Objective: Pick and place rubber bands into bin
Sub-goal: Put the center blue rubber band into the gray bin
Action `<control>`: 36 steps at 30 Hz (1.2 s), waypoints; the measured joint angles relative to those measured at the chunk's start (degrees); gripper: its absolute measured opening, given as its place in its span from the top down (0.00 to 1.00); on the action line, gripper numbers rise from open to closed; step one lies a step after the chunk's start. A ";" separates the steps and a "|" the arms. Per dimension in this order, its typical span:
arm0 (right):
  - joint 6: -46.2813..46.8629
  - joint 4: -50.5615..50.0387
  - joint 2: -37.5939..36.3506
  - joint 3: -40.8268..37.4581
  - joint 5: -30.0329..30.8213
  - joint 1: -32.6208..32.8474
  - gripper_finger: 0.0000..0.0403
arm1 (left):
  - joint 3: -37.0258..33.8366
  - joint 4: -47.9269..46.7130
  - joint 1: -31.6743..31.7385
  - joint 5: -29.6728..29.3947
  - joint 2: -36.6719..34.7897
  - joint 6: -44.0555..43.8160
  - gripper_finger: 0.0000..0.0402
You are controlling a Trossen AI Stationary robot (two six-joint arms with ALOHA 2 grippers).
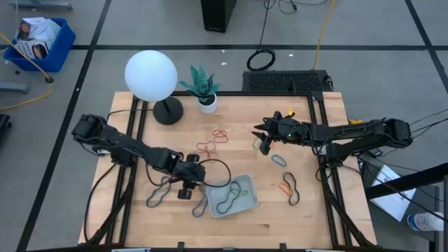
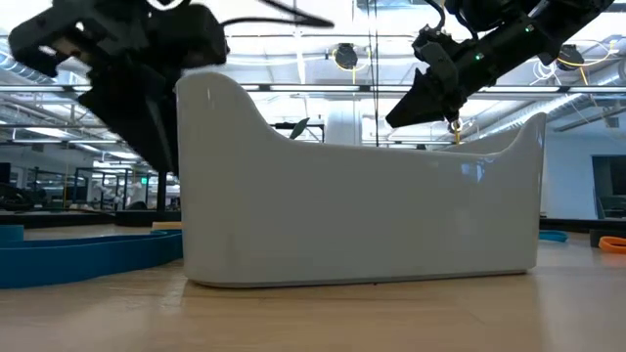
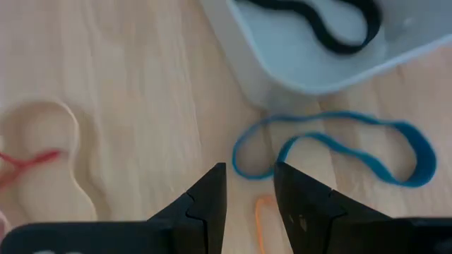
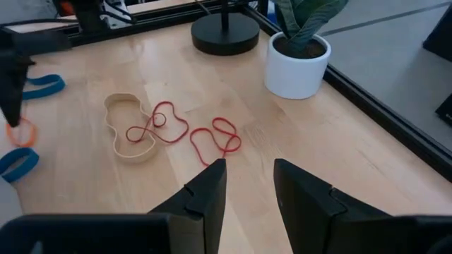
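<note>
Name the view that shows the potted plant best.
Right wrist view: the potted plant shows large, its white pot and leaf bases clear. The high view shows it whole but small, from above. The low and left wrist views show nothing clear of it.

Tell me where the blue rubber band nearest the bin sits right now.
In the high view the blue rubber band lies flat on the table against the bin's left edge, just below the left end effector.

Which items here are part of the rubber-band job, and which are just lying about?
Job:
- rubber bands on the table, e.g. red ones and a blue one
- bin, already holding a black band
- left pincer beside the bin, right pincer over the table

Lying about:
- white globe lamp
- potted plant
- blue crate on the floor
</note>
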 joint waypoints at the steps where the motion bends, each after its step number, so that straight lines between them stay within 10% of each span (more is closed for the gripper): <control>1: 0.00 0.00 0.00 0.00 -0.01 0.00 0.72 | 0.00 0.53 0.00 0.00 0.64 -0.91 0.69; 24: -0.03 0.04 0.02 0.00 0.04 0.00 0.72 | 0.00 2.76 0.02 0.41 10.04 -9.96 0.70; 36: -1.03 0.04 0.02 0.00 0.13 0.00 0.72 | 0.00 4.11 0.35 1.25 10.12 -9.99 0.97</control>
